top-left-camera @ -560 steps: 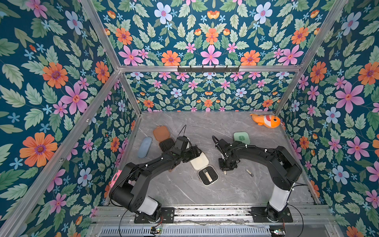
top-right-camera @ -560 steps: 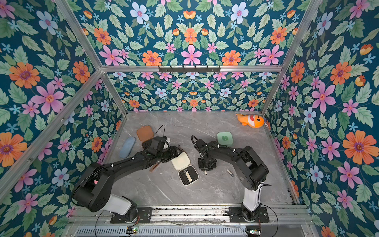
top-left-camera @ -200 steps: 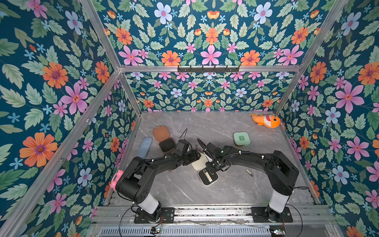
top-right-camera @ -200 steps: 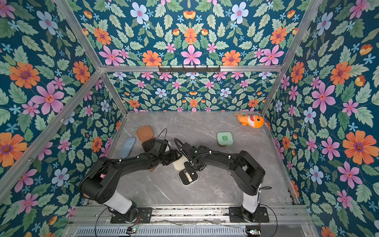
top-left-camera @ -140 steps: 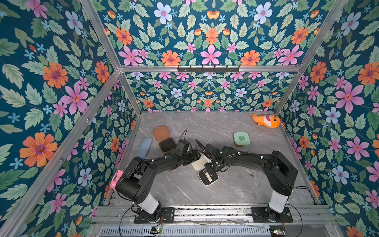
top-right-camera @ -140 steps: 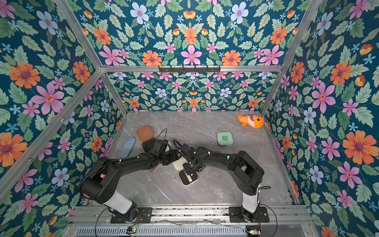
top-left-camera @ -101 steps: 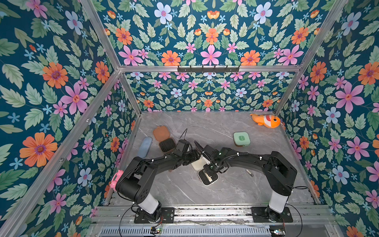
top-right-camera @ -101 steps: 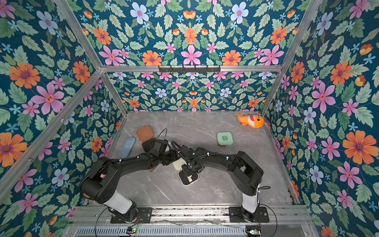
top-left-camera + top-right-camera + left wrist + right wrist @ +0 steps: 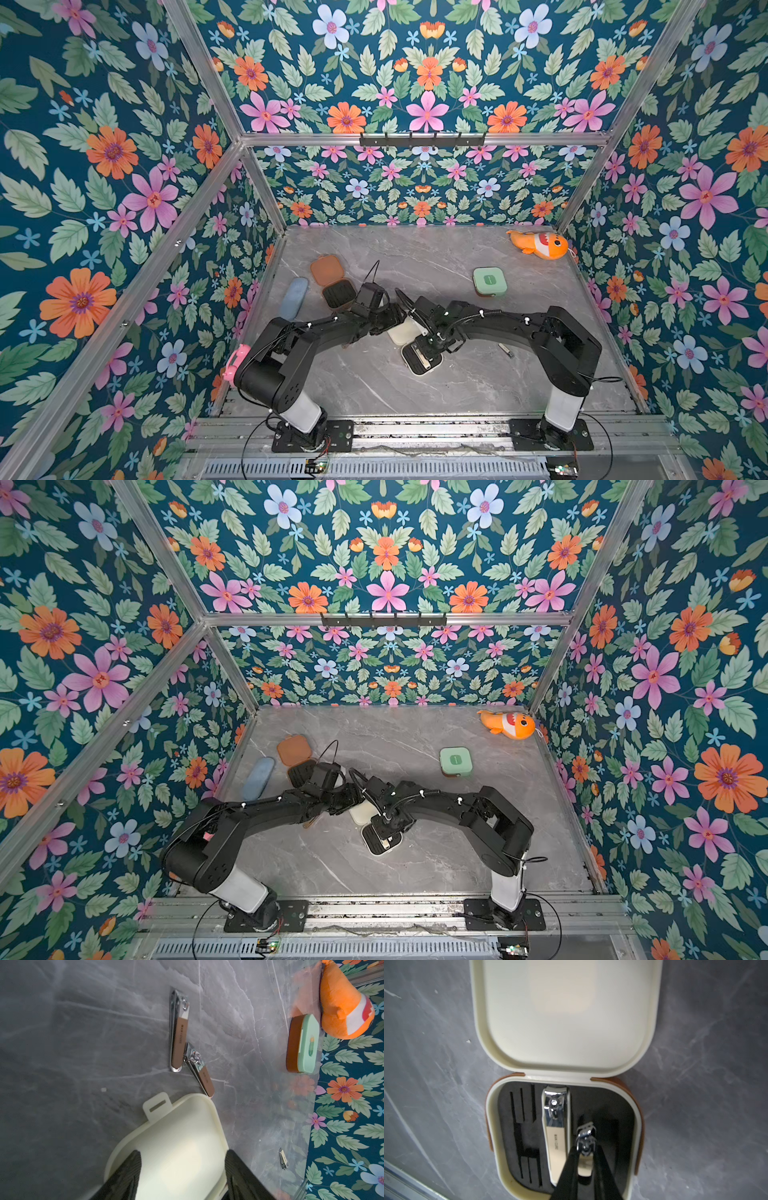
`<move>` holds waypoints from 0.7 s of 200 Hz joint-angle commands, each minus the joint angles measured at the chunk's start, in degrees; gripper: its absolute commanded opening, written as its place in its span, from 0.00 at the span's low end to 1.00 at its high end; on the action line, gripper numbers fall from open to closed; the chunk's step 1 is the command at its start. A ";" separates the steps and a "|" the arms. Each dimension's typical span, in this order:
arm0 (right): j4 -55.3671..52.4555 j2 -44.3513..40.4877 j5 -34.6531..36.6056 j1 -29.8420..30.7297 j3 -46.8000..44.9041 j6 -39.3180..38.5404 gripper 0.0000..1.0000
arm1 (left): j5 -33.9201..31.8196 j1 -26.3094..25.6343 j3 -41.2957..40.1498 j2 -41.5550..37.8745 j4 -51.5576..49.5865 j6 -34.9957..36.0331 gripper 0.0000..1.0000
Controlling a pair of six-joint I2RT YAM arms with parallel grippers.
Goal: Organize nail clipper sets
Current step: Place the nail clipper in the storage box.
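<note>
The cream case lies open in the middle of the table, its lid point(image 9: 401, 332) flat and its black tray point(image 9: 527, 1126) holding a large cream-handled clipper point(image 9: 555, 1126). My right gripper point(image 9: 584, 1151) is shut on a small clipper point(image 9: 584, 1136) just over the tray, beside the large one. My left gripper point(image 9: 182, 1153) stands open over the cream lid point(image 9: 176, 1136), one fingertip point(image 9: 134, 1159) on its inner face, the other at its side edge. The brown case point(image 9: 328, 270) lies open at the back left. The mint green case point(image 9: 490, 281) is closed.
Two brown-handled clippers point(image 9: 178, 1028) point(image 9: 199, 1070) lie touching just beyond the cream lid. A small loose clipper point(image 9: 507, 351) lies right of the cream case. An orange plush fish point(image 9: 540, 244) sits back right, a pale blue oblong case point(image 9: 294, 293) and a pink clock point(image 9: 232, 365) along the left wall.
My right gripper has come from the table right of the cream case to above its tray, then edged a little toward the front. The left arm has come down a little, then stayed still.
</note>
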 commanded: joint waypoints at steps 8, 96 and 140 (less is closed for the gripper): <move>-0.01 -0.96 0.27 0.05 -0.95 -0.38 0.11 | -0.77 -0.02 0.05 0.05 -0.26 0.60 0.67; 0.03 0.62 -0.98 0.51 -1.48 -0.36 0.12 | -0.50 -0.02 0.40 0.39 -0.26 0.74 0.67; -0.57 1.21 -0.13 0.56 -0.36 0.36 0.19 | -0.46 -0.02 0.31 0.08 -0.26 0.77 0.67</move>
